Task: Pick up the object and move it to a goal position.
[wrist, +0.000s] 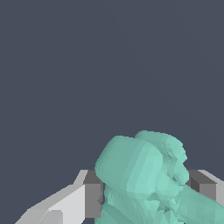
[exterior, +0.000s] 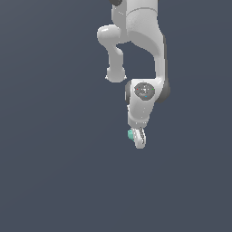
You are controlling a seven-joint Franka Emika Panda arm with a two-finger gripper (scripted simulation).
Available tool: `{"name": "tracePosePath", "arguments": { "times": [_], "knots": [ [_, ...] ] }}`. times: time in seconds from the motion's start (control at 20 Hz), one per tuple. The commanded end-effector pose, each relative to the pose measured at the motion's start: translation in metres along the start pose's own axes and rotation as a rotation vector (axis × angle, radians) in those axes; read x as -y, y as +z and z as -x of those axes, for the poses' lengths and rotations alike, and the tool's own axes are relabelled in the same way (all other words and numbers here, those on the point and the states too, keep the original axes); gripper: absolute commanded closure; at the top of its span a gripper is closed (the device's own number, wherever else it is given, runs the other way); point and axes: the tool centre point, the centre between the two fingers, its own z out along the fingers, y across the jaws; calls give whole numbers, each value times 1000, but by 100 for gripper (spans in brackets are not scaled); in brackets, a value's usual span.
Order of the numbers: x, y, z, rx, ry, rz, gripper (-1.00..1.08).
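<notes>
Wrist view first, because it settles the main question: the teal object [wrist: 144, 179] sits right between the two fingers [wrist: 89, 199] of the tool [wrist: 146, 197], bulging out past the tips toward the plain dark ground beyond, with a grey pad pressed close on either side of it. So the tool looks closed down on the blob, with no visible gap at either pad. From the exterior view, the arm [exterior: 142, 50] hangs down from the far top of the scene and the tool [exterior: 138, 138] points downward, with the object [exterior: 131, 134] showing as a small green lump on the exterior view's left of the fingertips. I can't make out any long axis on so lumpy a thing. No goal marker shows in either view, so which way the carry must go I cannot tell.
</notes>
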Motion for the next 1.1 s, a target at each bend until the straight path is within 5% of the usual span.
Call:
{"name": "tracePosePath", "arguments": {
  "times": [0.0,1.05],
  "knots": [
    [-6,-14,-4,1,0,-1,108],
    [-81,-180,-58,0,1,0,108]
  ]
}}
